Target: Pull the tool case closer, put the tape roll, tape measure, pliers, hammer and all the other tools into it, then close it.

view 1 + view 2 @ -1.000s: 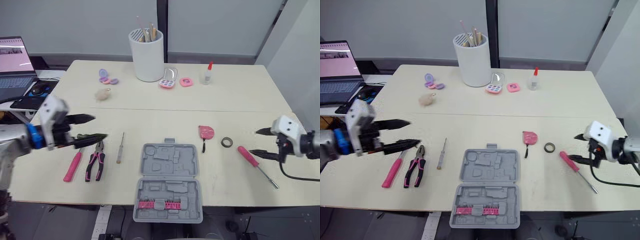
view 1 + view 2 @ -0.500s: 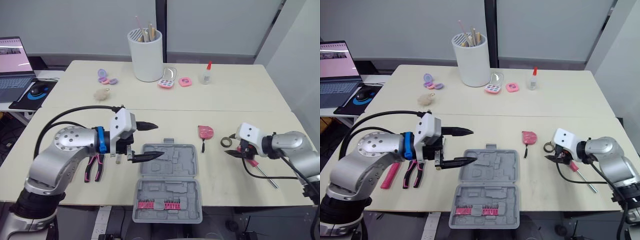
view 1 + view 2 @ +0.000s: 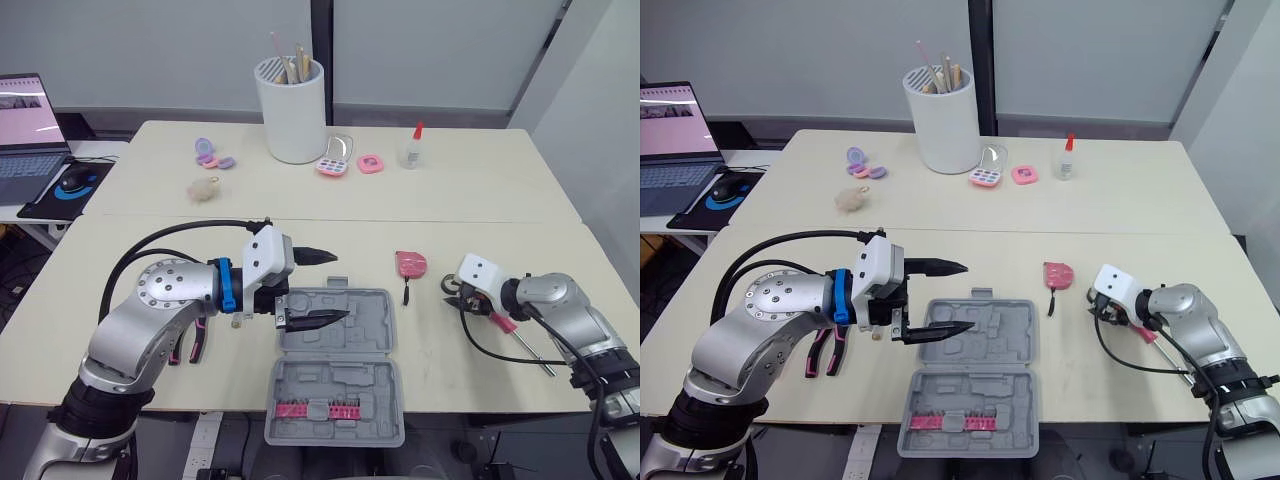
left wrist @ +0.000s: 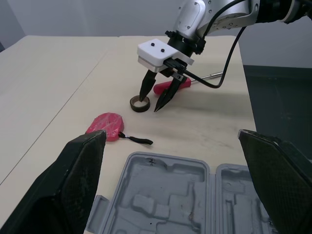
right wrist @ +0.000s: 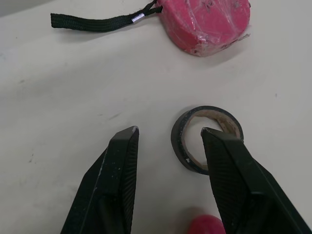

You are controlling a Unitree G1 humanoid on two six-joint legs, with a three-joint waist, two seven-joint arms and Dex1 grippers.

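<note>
The grey tool case [image 3: 335,365] lies open at the table's front edge, with a pink bit holder [image 3: 318,408] in its near half. My left gripper [image 3: 338,285] hovers open over the case's far left corner, holding nothing. My right gripper [image 4: 149,105] is open at the black tape roll [image 5: 181,146], one finger [image 5: 229,170] over the roll's hole and the other outside its rim. The pink tape measure [image 3: 411,263] lies just left of the roll. A pink-handled screwdriver [image 3: 500,320] lies right of the roll. The pliers [image 3: 825,352] are partly hidden behind my left arm.
At the back stand a white bucket of sticks [image 3: 293,110], a glue bottle [image 3: 413,148], pink compacts [image 3: 337,165], purple discs [image 3: 210,155] and a fluffy ball [image 3: 205,188]. A laptop [image 3: 25,120] and mouse [image 3: 75,180] sit off the table's left.
My left gripper has slid right, further over the case. My right gripper has moved left and down onto the tape roll, one finger now over its hole.
</note>
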